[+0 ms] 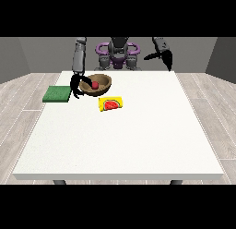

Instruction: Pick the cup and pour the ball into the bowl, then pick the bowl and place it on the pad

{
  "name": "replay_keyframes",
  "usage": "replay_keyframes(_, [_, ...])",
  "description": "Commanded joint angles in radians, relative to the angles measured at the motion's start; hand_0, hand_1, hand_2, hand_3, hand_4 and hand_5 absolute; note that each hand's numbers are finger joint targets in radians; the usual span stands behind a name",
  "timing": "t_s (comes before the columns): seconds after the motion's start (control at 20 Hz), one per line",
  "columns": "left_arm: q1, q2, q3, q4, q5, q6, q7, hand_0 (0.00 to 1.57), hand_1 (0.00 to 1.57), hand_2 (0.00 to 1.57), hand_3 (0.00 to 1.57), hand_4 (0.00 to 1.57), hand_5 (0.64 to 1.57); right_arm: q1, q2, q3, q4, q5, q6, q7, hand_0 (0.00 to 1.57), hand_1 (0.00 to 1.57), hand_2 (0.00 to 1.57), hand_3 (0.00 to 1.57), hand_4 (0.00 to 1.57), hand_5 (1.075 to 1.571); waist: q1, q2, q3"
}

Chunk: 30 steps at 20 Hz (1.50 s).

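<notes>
A: Here, how many things lie on the white worktop (138, 140)?

B: Four, each counted once: one brown bowl (103, 87), one red ball (95, 85), one green pad (57, 93), and one yellow cup (110, 104) with a watermelon slice printed on its side.

A: Where does each stand?

B: The bowl sits near the far edge, towards the view's left, and looks tilted, its opening turned somewhat towards the camera. The single ball rests inside it. The cup lies on its side just in front of the bowl, slightly to the right, apart from it. The pad lies flat at the worktop's left edge, beside the bowl; the bowl is not on it.

A: And the hands?

B: Two. The hand at the view's left (75, 86) is lowered between pad and bowl, against the bowl's left rim, with its fingers curled at that rim; dark fingers point down towards the worktop. The hand at the view's right (167, 58) is raised above the far right corner, well apart from all four things and holding nothing. Its fingers are spread.

A: Anything else to count?

B: One robot torso (118, 52) behind the far edge, and two dark table legs showing below the near edge.
</notes>
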Motion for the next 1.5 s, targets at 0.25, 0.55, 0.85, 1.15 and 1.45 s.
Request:
replay_keyframes(0.25, [0.001,0.006,0.002,0.029,0.017,-0.038,-0.019,0.0,0.0,0.0,0.0,0.9,1.466,0.005,-0.054,0.101,0.044,0.197,-0.309,0.298,1.57,1.57,1.57,1.26,0.9,1.566,0.051,-0.009,0.0336])
replay_keyframes(0.55, [0.098,0.071,0.126,0.19,0.083,-0.063,-0.027,0.0,0.0,0.0,0.0,0.99,1.419,-0.062,-0.054,0.224,-0.063,0.269,-0.256,0.662,1.57,1.57,1.57,0.97,0.82,1.564,-0.109,-0.237,0.0353])
replay_keyframes(0.85, [0.125,0.065,0.137,0.202,0.064,-0.015,0.006,0.0,0.0,0.0,0.0,1.0,1.407,-0.103,-0.12,0.221,-0.187,0.243,-0.134,0.807,1.57,1.57,1.57,0.74,0.81,1.567,-0.198,-0.29,0.0381])
replay_keyframes(1.15, [0.118,0.063,0.132,0.174,0.063,-0.03,-0.059,0.0,0.0,0.0,0.0,1.02,1.431,-0.119,-0.218,0.122,-0.215,0.185,-0.072,0.813,1.57,1.57,1.57,0.73,0.78,1.571,-0.156,-0.177,0.0384])
replay_keyframes(1.45, [0.05,0.13,0.183,0.129,0.133,-0.112,-0.058,0.0,0.0,0.0,0.0,1.25,1.503,-0.13,-0.376,0.026,-0.141,0.148,0.023,0.674,1.57,1.57,1.57,0.22,0.88,1.57,-0.103,-0.079,0.0391])
